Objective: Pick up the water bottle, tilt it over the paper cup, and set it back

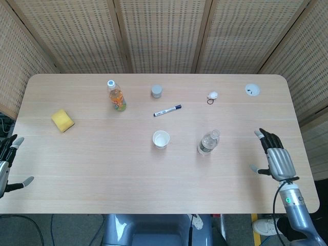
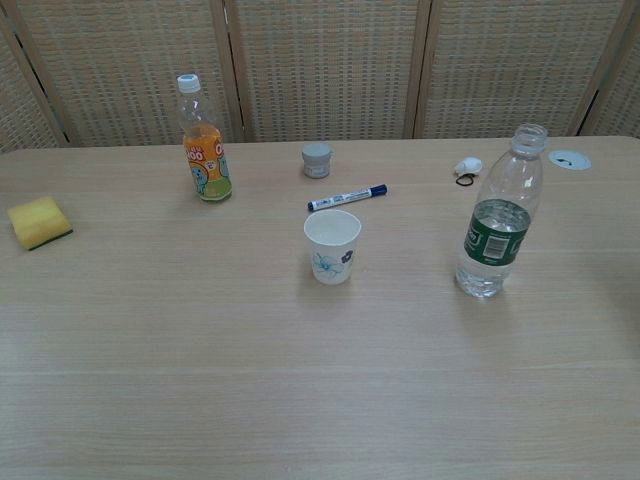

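The water bottle [image 1: 208, 142] stands upright on the bench [image 1: 102, 169], right of centre, with a clear cap on its neck and water only in its lower part. The cup [image 1: 161, 139] stands just to its left, apart from it, mouth up; I cannot see whether it holds anything.

The right hand [image 1: 275, 159] hangs near the bench's right edge, well away from the bottle, fingers spread and holding nothing. Only the head view shows it; its arm runs off the bottom of the picture. The left hand [image 1: 6, 166] sits off the bench's left edge, cut by the frame, with a few parted fingertips showing and nothing in them.

Toward the far edge stand an orange drink bottle [image 1: 117, 96] and a small grey jar [image 1: 156, 91], with a marker [image 1: 167, 110] lying nearer the middle. A sponge [image 1: 62, 120] lies toward the left edge. A small white object [image 1: 212, 95] with a dark loop beside it is too small to make out. A white disc [image 1: 251, 90] sits near the far right corner.
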